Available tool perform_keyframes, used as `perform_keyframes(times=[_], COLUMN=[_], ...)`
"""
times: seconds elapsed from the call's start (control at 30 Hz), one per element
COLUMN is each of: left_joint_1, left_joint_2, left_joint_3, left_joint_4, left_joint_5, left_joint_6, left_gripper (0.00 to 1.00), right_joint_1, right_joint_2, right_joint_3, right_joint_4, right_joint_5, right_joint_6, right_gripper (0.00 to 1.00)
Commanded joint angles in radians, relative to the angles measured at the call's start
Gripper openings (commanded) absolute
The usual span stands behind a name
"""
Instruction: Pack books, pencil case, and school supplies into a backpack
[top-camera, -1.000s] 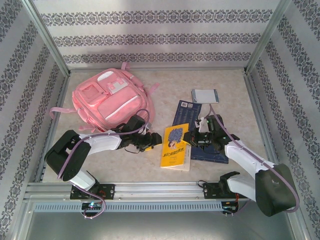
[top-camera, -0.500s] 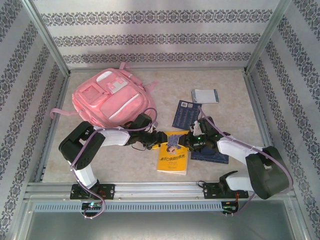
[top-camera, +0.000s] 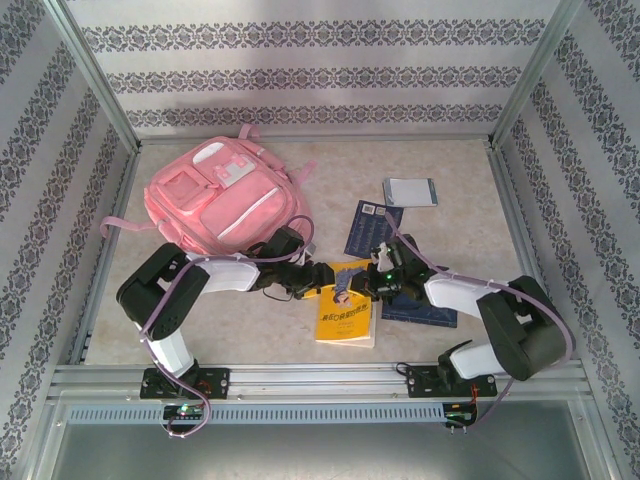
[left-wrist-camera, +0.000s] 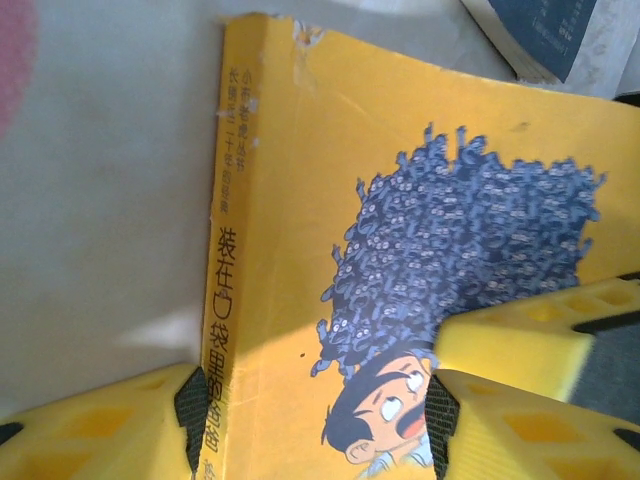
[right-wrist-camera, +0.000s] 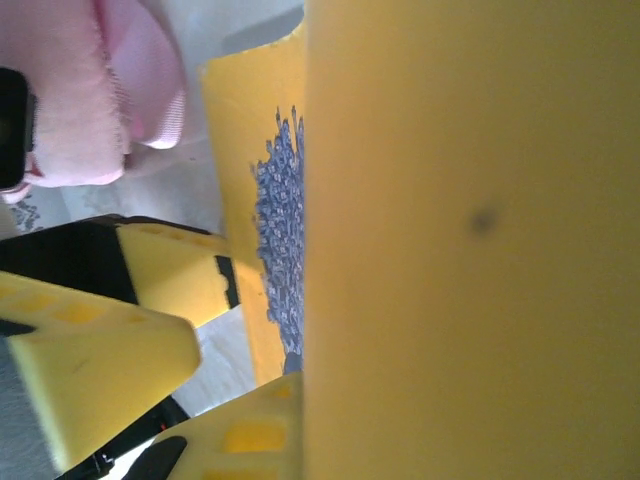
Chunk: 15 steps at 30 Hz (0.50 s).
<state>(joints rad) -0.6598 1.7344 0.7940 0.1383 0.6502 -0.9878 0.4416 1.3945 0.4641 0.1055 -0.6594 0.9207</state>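
Step in hand: pick-up of the first book. Nothing is seen in the bag yet.

The large pink fabric backpack (top-camera: 215, 200) lies flat at the far left of the beige tabletop (top-camera: 470, 235), front patches upward. From the overhead view I cannot tell whether any pocket is unzipped.

The yellow paperback book with the blue crowd picture (top-camera: 346, 312) lies near the front edge, between the two arms and well apart from the backpack's body.

The left gripper (left-wrist-camera: 315, 420) is at the book's far left corner. Its jaws stand apart, one finger outside the spine and the other over the cover picture. I see a straddle, not a clamp.

The right gripper (top-camera: 368, 285) meets the same book at its far right corner, with its jaws together. Its wrist view is crowded with blurred yellow, so I cannot tell whether a cover edge is pinched between them.

The dark navy book with the white label (top-camera: 372, 228), a second dark navy book (top-camera: 428, 312) under the right forearm and the grey-white notebook (top-camera: 411, 191) wait on the right.

My judgement on the next move: I need one firm hold on the spine edge before lifting. The thin, floppy cover may peel open or slide. The backpack's mouth must also be open and held so.
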Motion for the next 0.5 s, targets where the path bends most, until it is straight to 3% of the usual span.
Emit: perform_keyframes(times=[0.0, 0.27, 0.47], left_joint_1=[0.014, 0.057, 0.060], left_joint_2=[-0.071, -0.130, -0.098], left_joint_3=[-0.016, -0.076, -0.117], left_joint_4=[-0.060, 0.014, 0.262], left_joint_5=[-0.021, 0.028, 0.110], left_joint_6=[0.056, 0.043, -0.069], left_gripper=[0.63, 0.68, 0.71], right_joint_1=[0.003, -0.032, -0.036], right_joint_2=[-0.070, -0.170, -0.206], right_joint_3=[0.021, 0.048, 0.051], right_joint_4=[0.002, 0.032, 0.065], right_joint_5=[-0.035, -0.150, -0.172], right_joint_6=[-0.002, 0.022, 0.065], right_gripper=[0.00, 0.00, 0.00])
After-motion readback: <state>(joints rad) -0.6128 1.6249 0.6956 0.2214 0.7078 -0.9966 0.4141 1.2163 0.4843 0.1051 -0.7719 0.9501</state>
